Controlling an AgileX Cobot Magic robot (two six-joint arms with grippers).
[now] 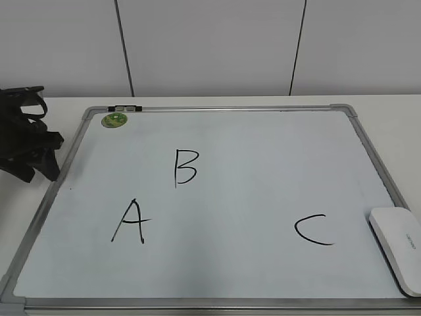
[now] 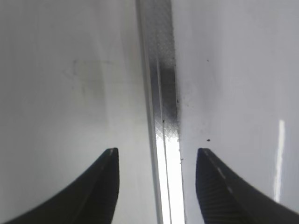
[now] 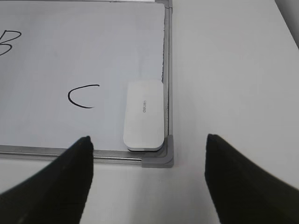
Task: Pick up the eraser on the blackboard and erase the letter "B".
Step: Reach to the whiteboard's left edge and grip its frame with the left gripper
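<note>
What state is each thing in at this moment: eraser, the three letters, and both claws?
eraser: lying flat in the blackboard's near right corner, ungrasped.
letter "B": intact, not erased.
letter "A": intact.
letter "C": intact.
left claw: open, empty, over the board's frame edge.
right claw: open, empty, short of the eraser.

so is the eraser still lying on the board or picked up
Lying on the board. The eraser rests flat in the board's corner beside the C; the open right gripper is apart from it.
</note>
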